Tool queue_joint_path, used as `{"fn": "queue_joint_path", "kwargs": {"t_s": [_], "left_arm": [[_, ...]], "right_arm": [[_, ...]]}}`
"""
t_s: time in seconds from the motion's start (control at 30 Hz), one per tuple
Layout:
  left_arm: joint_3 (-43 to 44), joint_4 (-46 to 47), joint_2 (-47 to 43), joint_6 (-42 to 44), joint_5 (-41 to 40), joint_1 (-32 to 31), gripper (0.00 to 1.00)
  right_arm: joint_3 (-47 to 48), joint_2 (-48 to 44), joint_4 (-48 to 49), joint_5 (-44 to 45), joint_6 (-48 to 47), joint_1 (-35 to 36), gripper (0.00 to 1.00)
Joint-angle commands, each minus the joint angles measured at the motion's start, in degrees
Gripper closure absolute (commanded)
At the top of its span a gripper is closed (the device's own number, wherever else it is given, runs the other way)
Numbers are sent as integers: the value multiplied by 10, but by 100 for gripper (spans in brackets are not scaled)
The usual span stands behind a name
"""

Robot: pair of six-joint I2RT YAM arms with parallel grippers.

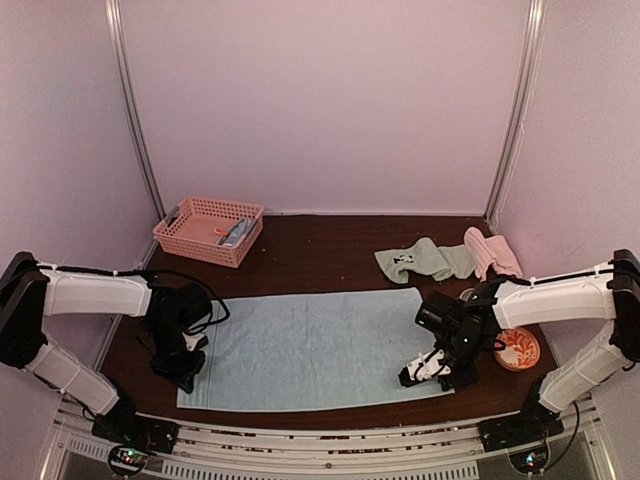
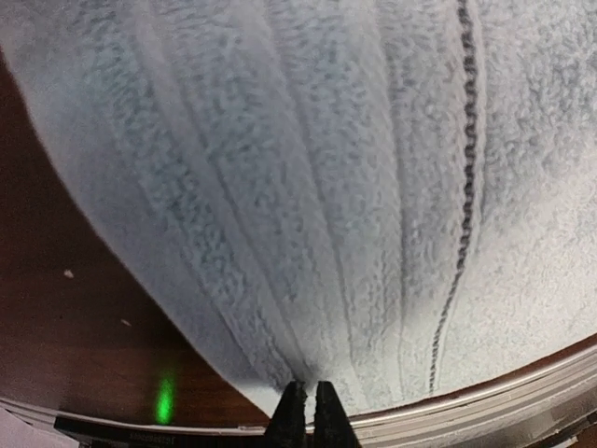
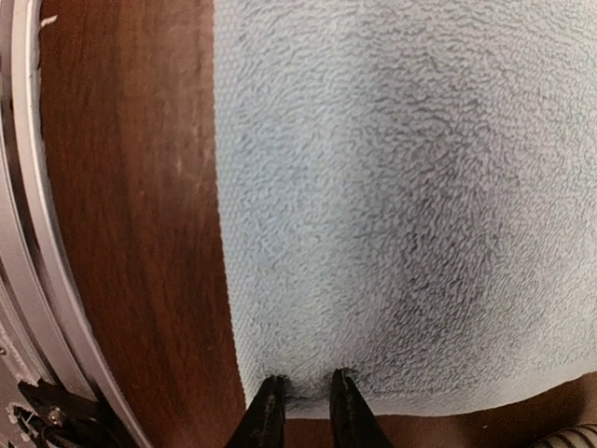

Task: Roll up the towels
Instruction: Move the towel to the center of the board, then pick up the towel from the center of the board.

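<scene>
A large light blue towel [image 1: 310,345] lies spread flat across the front of the dark wooden table [image 1: 320,255]. My left gripper [image 1: 185,372] is at its near left corner. In the left wrist view the gripper [image 2: 306,406] is shut on the towel's edge, and the towel's woven stripes run out from it. My right gripper [image 1: 425,372] is at the near right corner. In the right wrist view it [image 3: 303,397] is pinched on the towel [image 3: 401,187] just inside its edge, with a narrow gap. A sage green towel [image 1: 415,262] and a pink towel [image 1: 490,252] lie crumpled at the back right.
A pink basket [image 1: 208,230] stands at the back left with a bluish thing [image 1: 235,232] inside. A round orange-and-white patterned thing [image 1: 518,350] sits beside my right arm. White walls enclose the table. A metal rail [image 1: 320,440] runs along the near edge.
</scene>
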Motion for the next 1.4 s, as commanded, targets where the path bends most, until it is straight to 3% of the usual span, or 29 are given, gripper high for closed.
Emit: {"fn": "queue_joint_path", "kwargs": {"t_s": [0.0,0.17,0.4,0.43,0.47,0.5,0.57,0.7,0.97,1.03,1.1,1.2,1.37], "left_arm": [[53,-47,-31,22,-2,-3,92],[153,-36,-51,46,-43,1,68],[262,124,-41,130,-135,34,52],[265,172,-56,121,-162,34,39],[262,212,-73,117,-182,34,9],[259,240,-86,118,-189,34,3],[274,249,-87,93,-242,35,2],[318,240,-48,153,-306,35,2],[296,366,-59,236,-311,59,2],[295,366,-42,205,-411,66,2],[327,313,4,165,-444,84,2],[352,293,50,178,-377,133,2],[288,332,46,131,-149,210,9]], "right_arm": [[27,-11,-60,20,3,4,81],[99,-46,-74,-30,24,-13,69],[242,36,-36,-124,126,-166,60],[260,51,-34,-136,135,-185,60],[275,65,-30,-145,146,-204,60],[289,76,-25,-153,155,-219,60],[310,97,-16,-160,170,-245,60],[335,138,8,-143,194,-275,60],[379,211,37,-138,234,-308,60],[391,233,37,-130,237,-309,61],[401,254,35,-126,240,-311,61],[414,284,36,-127,250,-316,63],[440,325,28,-111,253,-320,68]]}}
